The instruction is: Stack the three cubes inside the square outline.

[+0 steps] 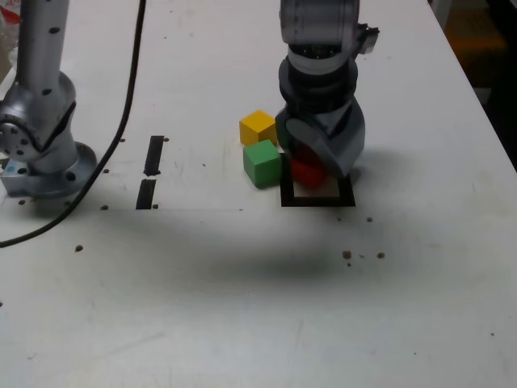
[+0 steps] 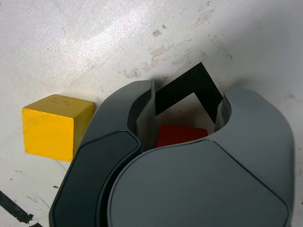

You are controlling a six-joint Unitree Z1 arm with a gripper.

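1. In the exterior view, the gripper (image 1: 327, 164) is reaching down over the square outline (image 1: 318, 201), and the red cube (image 1: 308, 175) is sitting inside that outline, partly hidden. Lifting or turning carelessly could be dragging it off centre, since the fingers are standing so close.
2. The green cube (image 1: 262, 165) is resting just beside the outline, on the exterior view's left; a sideways swing could be knocking it into the red one.
3. The yellow cube (image 1: 258, 128) is lying beyond the green, also outside the outline. The two are crowding each other, so a finger going in for either could be shoving its neighbour.
4. In the wrist view, the jaws are standing open around the red cube, with a gap showing on one side; whether the other finger is touching, I can't tell. Unseen contact could be tipping the cube.
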